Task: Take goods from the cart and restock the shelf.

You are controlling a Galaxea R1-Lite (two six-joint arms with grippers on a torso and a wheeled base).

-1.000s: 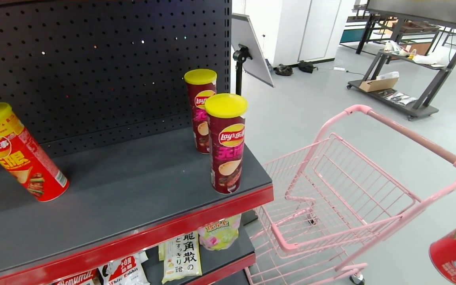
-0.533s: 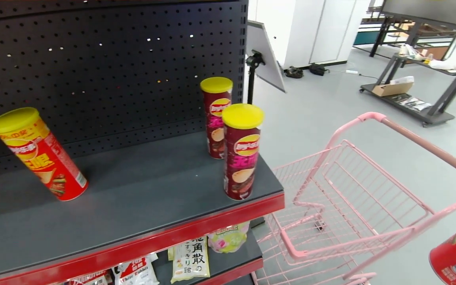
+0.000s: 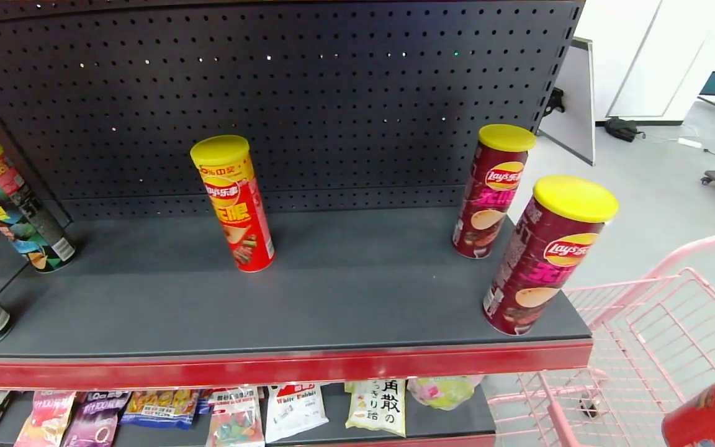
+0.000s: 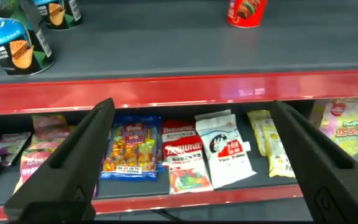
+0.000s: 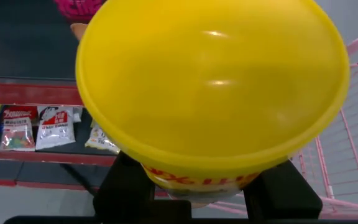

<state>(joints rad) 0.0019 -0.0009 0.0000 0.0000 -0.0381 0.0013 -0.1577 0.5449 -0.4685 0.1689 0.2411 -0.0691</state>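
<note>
A red chips can with a yellow lid (image 5: 210, 81) sits between the black fingers of my right gripper (image 5: 204, 190), which is shut on it. In the head view that can (image 3: 714, 410) shows at the lower right, over the pink cart (image 3: 674, 267). On the dark shelf (image 3: 345, 292) another red can (image 3: 233, 202) stands mid-left and two maroon cans (image 3: 494, 189) (image 3: 547, 254) stand at the right end. My left gripper (image 4: 191, 112) is open and holds nothing, level with the shelf's red front lip (image 4: 185, 87).
Dark-patterned cans (image 3: 4, 205) stand at the shelf's left end. Snack bags (image 4: 166, 152) fill the lower shelf. A black pegboard (image 3: 308, 93) backs the shelf. Bare shelf space lies between the red can and the maroon cans.
The head camera has swung left, so the shelf now sits central and the cart at the right edge. The held red can stays at the lower right.
</note>
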